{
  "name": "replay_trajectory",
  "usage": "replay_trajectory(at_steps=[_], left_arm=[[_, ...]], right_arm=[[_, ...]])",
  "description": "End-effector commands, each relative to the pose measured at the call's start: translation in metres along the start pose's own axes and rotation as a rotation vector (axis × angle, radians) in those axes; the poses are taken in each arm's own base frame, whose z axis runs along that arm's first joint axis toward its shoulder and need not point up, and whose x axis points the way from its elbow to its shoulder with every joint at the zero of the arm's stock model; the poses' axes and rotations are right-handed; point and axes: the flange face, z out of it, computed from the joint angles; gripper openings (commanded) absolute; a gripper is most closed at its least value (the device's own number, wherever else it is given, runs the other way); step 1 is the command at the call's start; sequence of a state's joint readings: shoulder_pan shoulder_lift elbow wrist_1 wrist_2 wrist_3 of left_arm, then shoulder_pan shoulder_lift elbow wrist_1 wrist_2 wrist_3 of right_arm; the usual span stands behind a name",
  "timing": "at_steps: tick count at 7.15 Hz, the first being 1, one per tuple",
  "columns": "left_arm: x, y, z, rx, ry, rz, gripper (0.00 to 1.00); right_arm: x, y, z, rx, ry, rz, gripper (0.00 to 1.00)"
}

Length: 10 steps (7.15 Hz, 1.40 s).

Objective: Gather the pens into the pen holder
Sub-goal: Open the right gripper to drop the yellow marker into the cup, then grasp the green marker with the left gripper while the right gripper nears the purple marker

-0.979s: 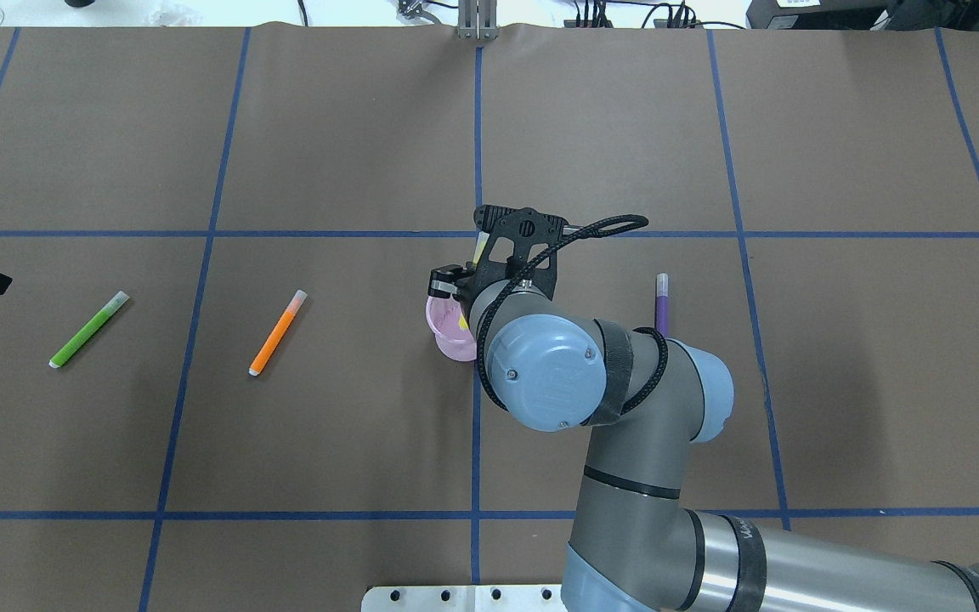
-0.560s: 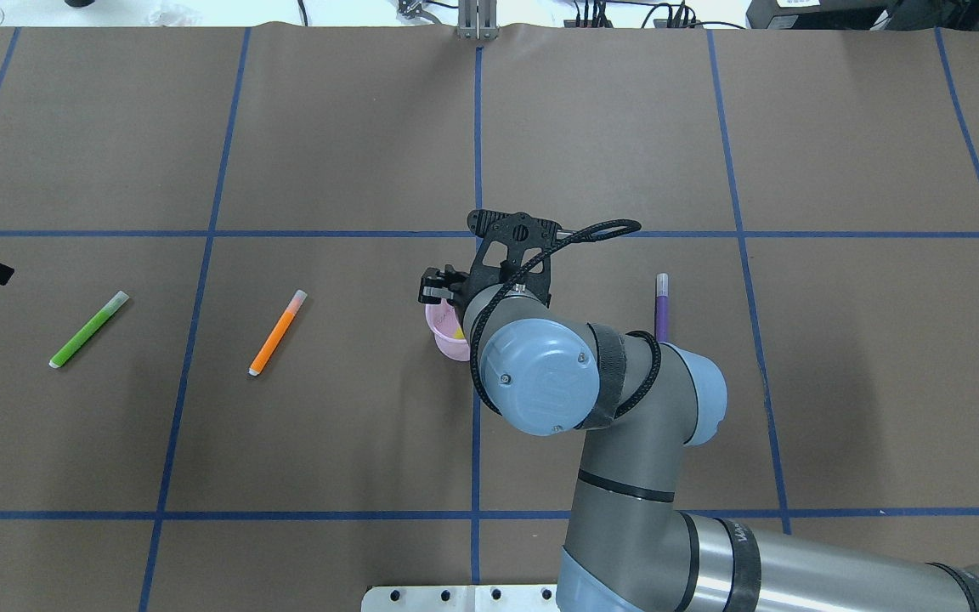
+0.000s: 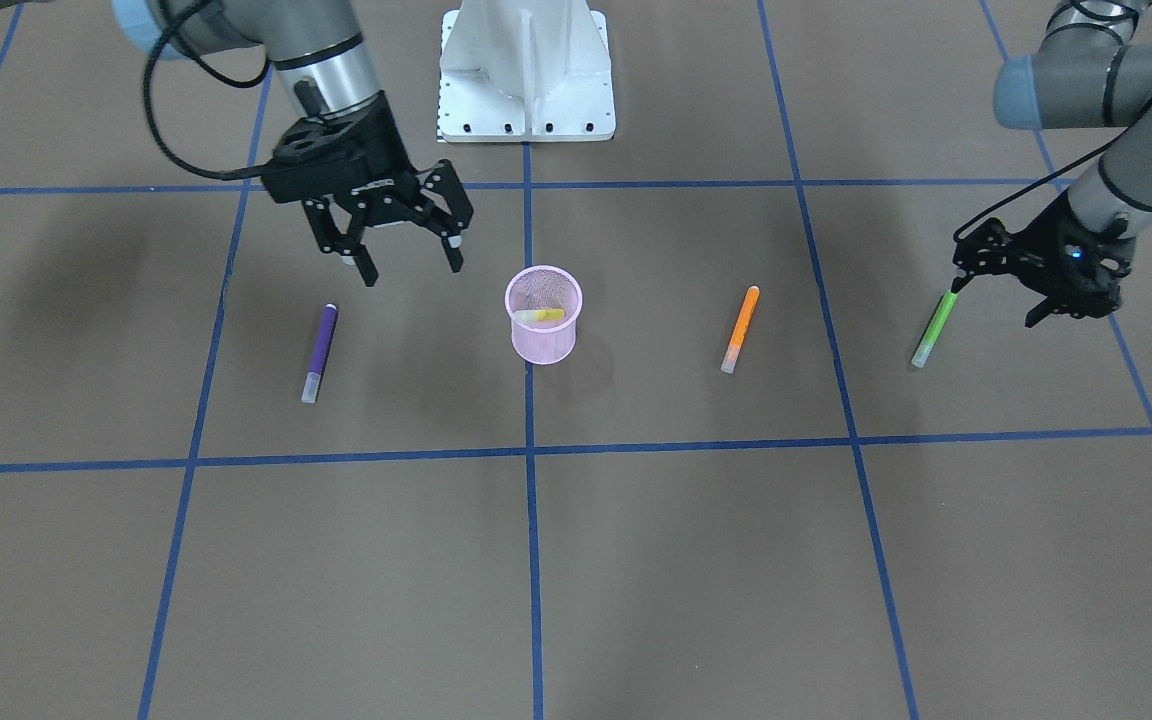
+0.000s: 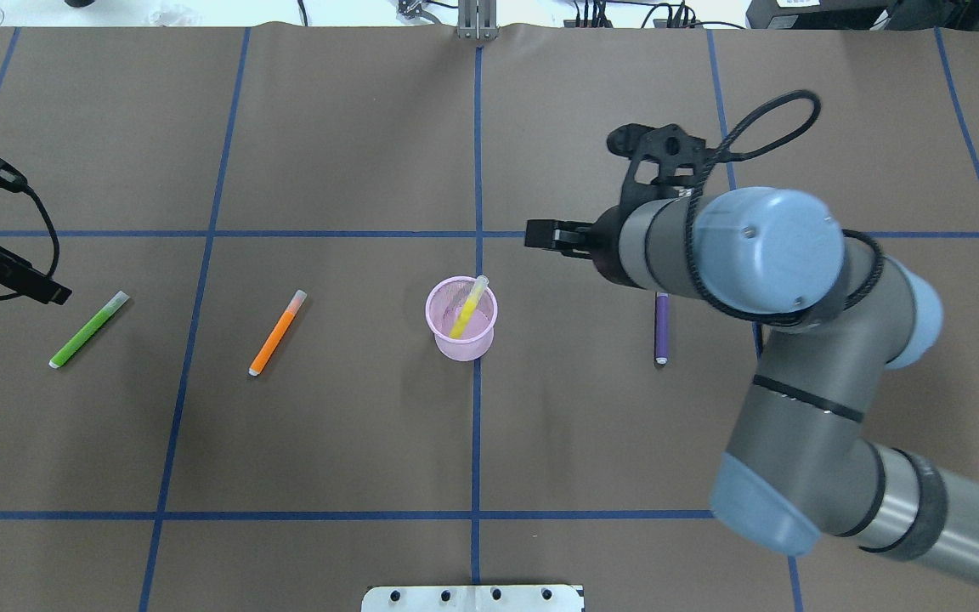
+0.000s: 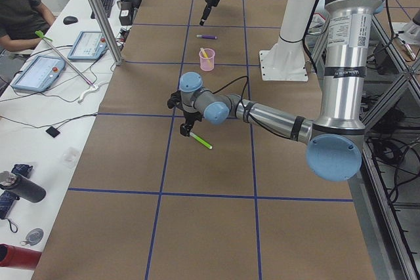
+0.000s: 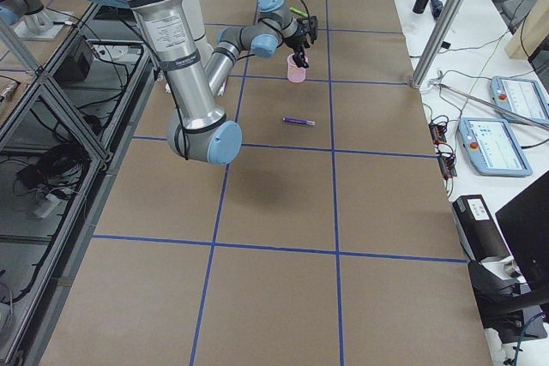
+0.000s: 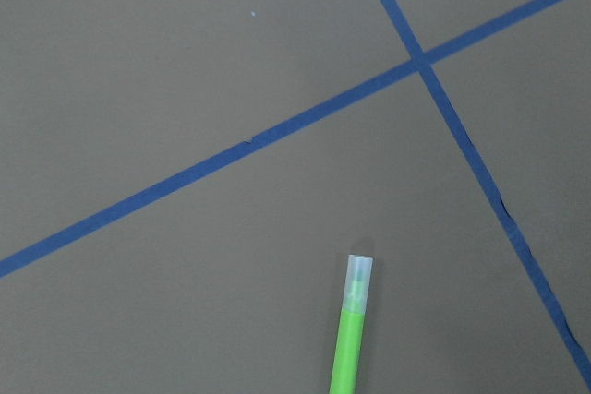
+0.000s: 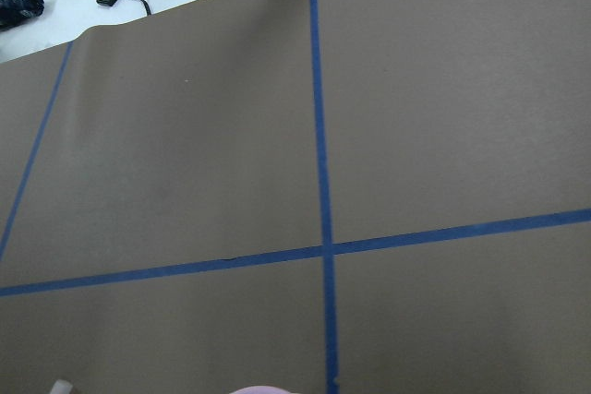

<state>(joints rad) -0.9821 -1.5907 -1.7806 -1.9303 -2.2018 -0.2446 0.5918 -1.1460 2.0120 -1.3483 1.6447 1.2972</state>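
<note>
Left gripper (image 3: 993, 303) hovering at one end of slim green marker pen (image 3: 934, 330), table's left.
Jaws seeming spread, gripping nothing; right gripper (image 3: 401, 250) hanging wide open, empty; best centring over the barrel before closing.

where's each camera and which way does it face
Front-facing: across the table, facing the robot; shows left arm and open right hand.
Overhead: behind the robot, looking down; right arm dominates.
Exterior left: table's left end; left arm near.
Exterior right: table's right end; right arm near.
Left wrist: down at the green pen; no hand shows.
Right wrist: across the table; no hand shows.
Shared: front-facing and overhead both show the yellow pen in the pen holder.
</note>
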Motion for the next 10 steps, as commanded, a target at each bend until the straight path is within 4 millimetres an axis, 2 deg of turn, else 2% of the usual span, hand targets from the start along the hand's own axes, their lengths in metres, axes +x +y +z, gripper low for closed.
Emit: replay_trajectory(at_steps=[1,2,3,5,6,7,8,9,10], left_arm=[[0.032,-0.002,0.041,-0.099,-0.008,0.046,0.82],[0.053,-0.034,0.043,-0.178,-0.017,0.062,0.79],[0.061,-0.048,0.042,-0.231,-0.031,0.111,0.79],[0.047,-0.04,0.053,-0.26,-0.052,0.197,0.8],[0.041,-0.038,0.062,-0.277,-0.054,0.195,0.88],[0.04,-0.038,0.062,-0.277,-0.052,0.194,0.99],[0.033,-0.037,0.073,-0.298,-0.055,0.171,0.99],[0.033,-0.039,0.074,-0.299,-0.056,0.162,0.98],[0.031,-0.049,0.085,-0.306,-0.067,0.094,0.97]], right_arm=[[0.086,-0.04,-0.021,-0.1,0.043,-0.056,1.0],[0.117,-0.048,-0.024,-0.146,0.062,-0.092,1.0],[0.127,-0.046,-0.018,-0.153,0.08,-0.107,1.0],[0.135,-0.046,-0.017,-0.167,0.089,-0.099,1.0],[0.138,-0.047,-0.015,-0.174,0.093,-0.097,1.0],[0.14,-0.047,-0.008,-0.178,0.103,-0.094,1.0],[0.14,-0.048,-0.005,-0.179,0.106,-0.093,1.0],[0.14,-0.047,-0.003,-0.181,0.107,-0.093,1.0],[0.141,-0.047,0.0,-0.182,0.113,-0.092,1.0]])
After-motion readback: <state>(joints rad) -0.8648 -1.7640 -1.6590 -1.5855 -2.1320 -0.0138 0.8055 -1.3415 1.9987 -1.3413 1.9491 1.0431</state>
